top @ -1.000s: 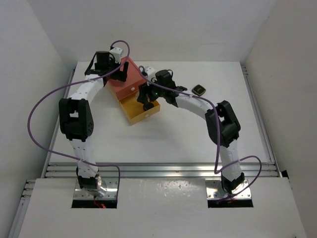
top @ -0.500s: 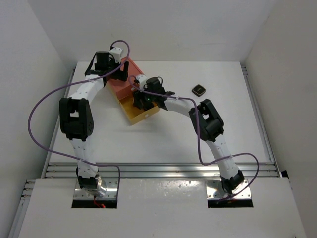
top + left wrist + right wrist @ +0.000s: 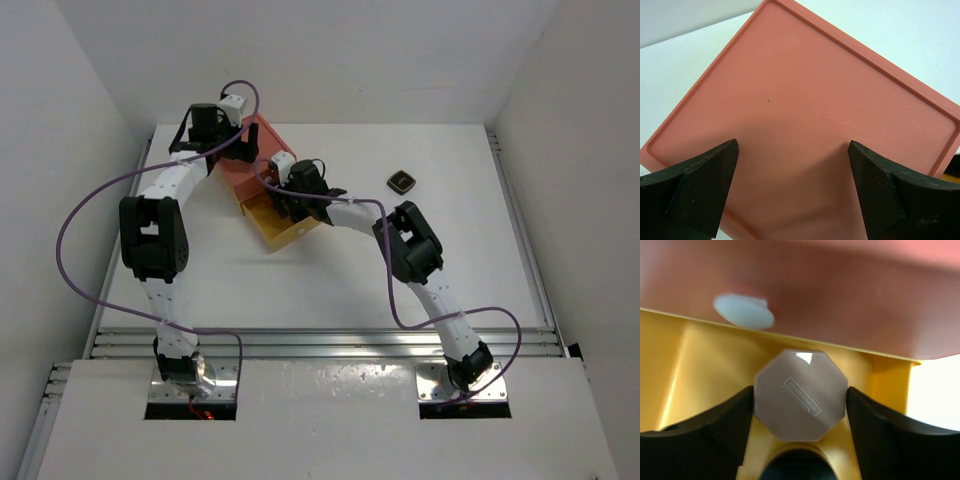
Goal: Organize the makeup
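My right gripper (image 3: 286,196) is down in the open yellow drawer (image 3: 300,231). In the right wrist view its fingers (image 3: 727,420) press both sides of the peach-pink compact (image 3: 801,395), an eight-sided lid with small lettering, held just above the drawer floor (image 3: 705,370). A dark round thing (image 3: 795,467) lies under it, blurred. The small black squarish compact (image 3: 402,181) lies on the table to the right. My left gripper (image 3: 232,150) is open over the orange box top (image 3: 805,100), holding nothing. The white tubes are out of view.
The orange box (image 3: 262,150) stands at the back left of the table with its yellow drawer pulled out toward the front right. A pale round knob (image 3: 744,311) sits on the orange front above the drawer. White walls close in the table on three sides.
My right gripper has moved left from beside the drawer's right end and down into the drawer with the compact. The right arm's elbow swung left. The left arm has stayed put.
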